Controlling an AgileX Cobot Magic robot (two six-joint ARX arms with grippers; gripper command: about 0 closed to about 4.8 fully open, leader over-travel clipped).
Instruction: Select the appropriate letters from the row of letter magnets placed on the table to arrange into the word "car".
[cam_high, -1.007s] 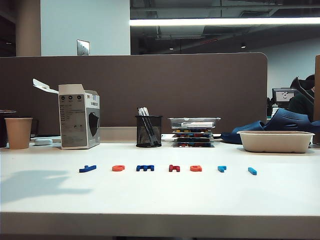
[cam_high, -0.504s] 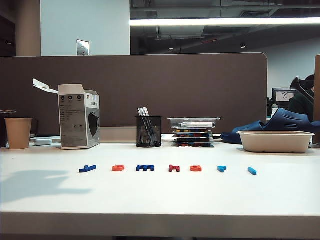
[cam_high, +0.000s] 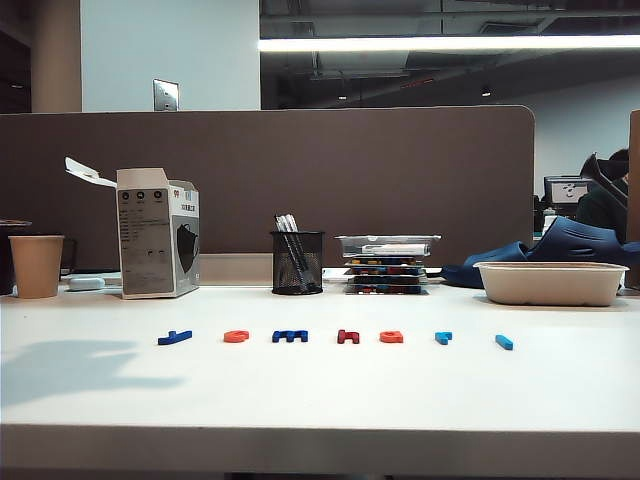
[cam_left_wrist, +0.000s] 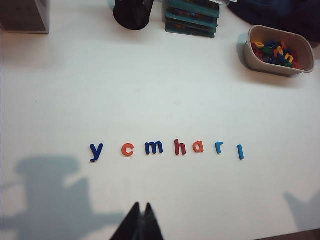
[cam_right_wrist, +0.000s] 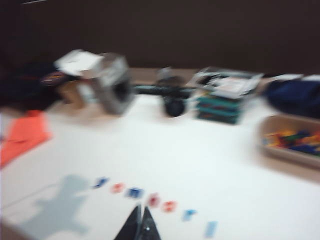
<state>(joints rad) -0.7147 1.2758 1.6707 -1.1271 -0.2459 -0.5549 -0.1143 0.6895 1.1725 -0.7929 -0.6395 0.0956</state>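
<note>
Row of seven letter magnets sits mid-bench, nearer the front edge than the back clutter: y, c, m, h, a, r, l. None moved yet; c, a, r untouched.

Left end effector clenched, empty, hanging above the front edge of the bench, short of the row. Right end effector also clenched and empty, above the front edge.

Risks, as I judge them:
- Letters are tiny, flat and close-set; a is just beside the dark red h, so a grab could drag h or nudge r.
- Both end effectors must open first; thin magnets may slip.
- Right wrist view is motion-blurred, letters unreadable.

Left wrist view reads each letter and shows loose letters in the tray. Exterior view shows only edge-on blobs and neither end effector.
</note>
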